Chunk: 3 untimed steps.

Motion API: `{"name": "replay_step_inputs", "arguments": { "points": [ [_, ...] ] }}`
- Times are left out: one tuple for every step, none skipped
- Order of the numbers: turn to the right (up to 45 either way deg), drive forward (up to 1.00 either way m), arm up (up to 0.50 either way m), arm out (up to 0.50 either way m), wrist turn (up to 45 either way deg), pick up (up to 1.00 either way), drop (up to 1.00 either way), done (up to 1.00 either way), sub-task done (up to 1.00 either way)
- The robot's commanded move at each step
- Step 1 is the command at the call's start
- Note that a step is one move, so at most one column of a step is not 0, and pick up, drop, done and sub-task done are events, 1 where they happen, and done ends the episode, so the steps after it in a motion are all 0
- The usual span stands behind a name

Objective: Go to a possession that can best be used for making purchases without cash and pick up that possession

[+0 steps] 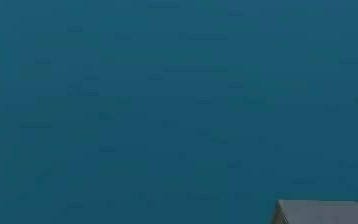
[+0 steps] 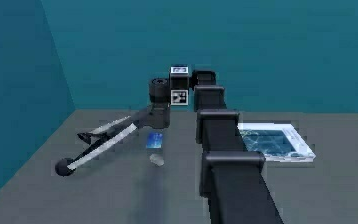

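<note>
Grey surface [image 2: 47, 190] set in a corner of teal walls [image 2: 287, 50]. Dark arm [image 2: 222, 140] stretched across it toward the far wall, claw [image 2: 75, 155] angled down to the left. Fingers spread apart, not holding anything. Small blue card-like piece [image 2: 155, 140] just left of the arm, below the claw's body. White-rimmed blue flat object [image 2: 277, 142] lying right of the arm.

We saw a small, pale blue, squarish thing [image 2: 155, 141], too tiny to name surely. It seemed raised just off the grey surface [image 2: 107, 195], a small pale lump directly beneath it.
</note>
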Motion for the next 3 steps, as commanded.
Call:
{"name": "replay_step_inputs", "arguments": {
  "points": [
    [0.0, 0.0, 0.0, 0.0, 45.0, 0.0, 0.0, 0.0, 0.0],
    [0.0, 0.0, 0.0, 0.0, 36.0, 0.0, 0.0, 0.0, 0.0],
    [0.0, 0.0, -0.12, 0.0, 0.0, 0.0, 0.0, 0.0, 0.0]
  ]
}}
